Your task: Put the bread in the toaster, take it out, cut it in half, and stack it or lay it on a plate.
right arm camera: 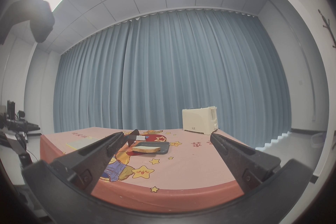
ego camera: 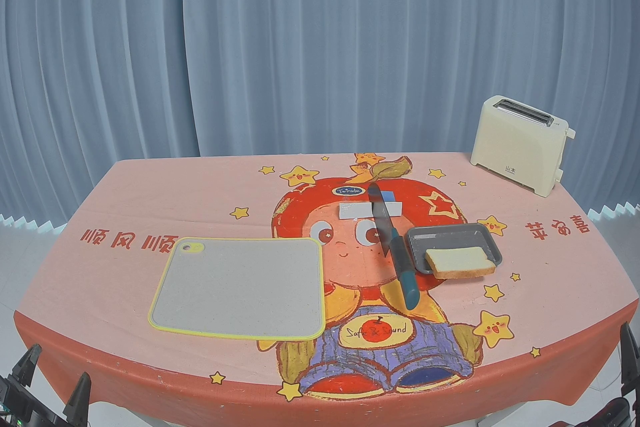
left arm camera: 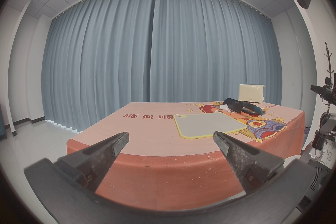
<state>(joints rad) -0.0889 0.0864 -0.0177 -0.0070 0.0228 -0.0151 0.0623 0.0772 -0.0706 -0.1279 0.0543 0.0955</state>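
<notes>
Near toaster (ego camera: pixel 521 145), pale bread slice (ego camera: pixel 460 262) rests on grey tray (ego camera: pixel 440 236); toaster's front label (ego camera: pixel 511 169) too small to read; left tool (left arm camera: pixel 169 139), right tool (right arm camera: pixel 168 138) both released.

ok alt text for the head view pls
Bread slice on a grey tray, on a pink cartoon tablecloth; a knife lies just left of it, a cutting board further left, a cream toaster at the far right.

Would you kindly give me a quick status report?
Left gripper open, right gripper open, both short of table. Bread on tray. Knife beside tray, nothing blocking toaster.
</notes>
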